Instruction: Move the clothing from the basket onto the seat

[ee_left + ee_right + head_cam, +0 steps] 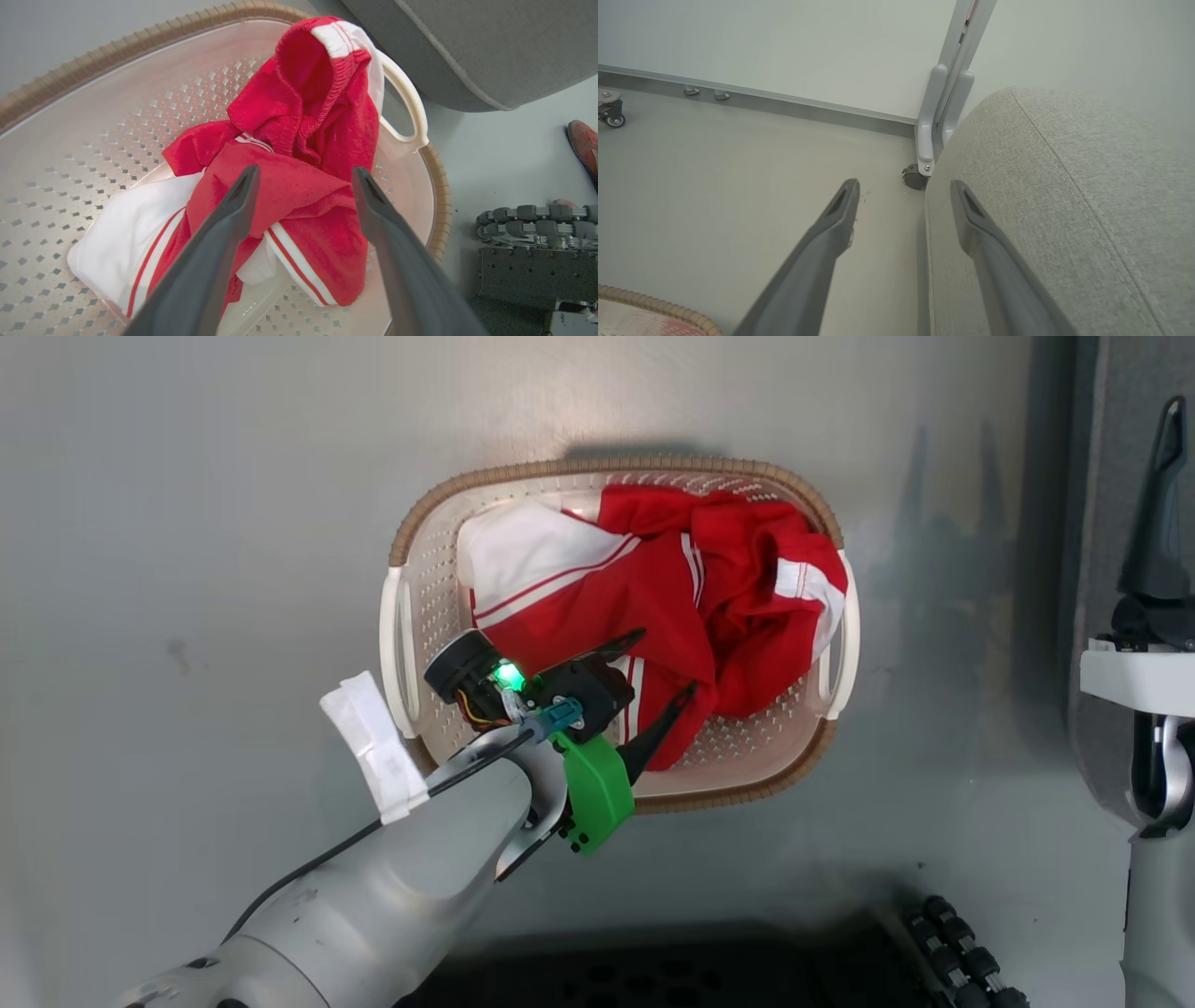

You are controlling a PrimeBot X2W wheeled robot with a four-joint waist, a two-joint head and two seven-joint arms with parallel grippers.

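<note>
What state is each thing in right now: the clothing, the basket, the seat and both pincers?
clothing: crumpled in the basket, one end draped over a side handle.
basket: upright on the floor, loaded.
seat: bare where visible.
left pincer: open, fingers above a red fold, not clamped.
right pincer: open, empty, by the seat's edge.

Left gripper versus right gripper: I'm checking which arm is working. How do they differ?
The left gripper is above the basket; the right gripper is off beside the seat. The left gripper is over a red fold of the clothing; the right gripper frames floor and seat edge. Both stand open, gripping nothing.
</note>
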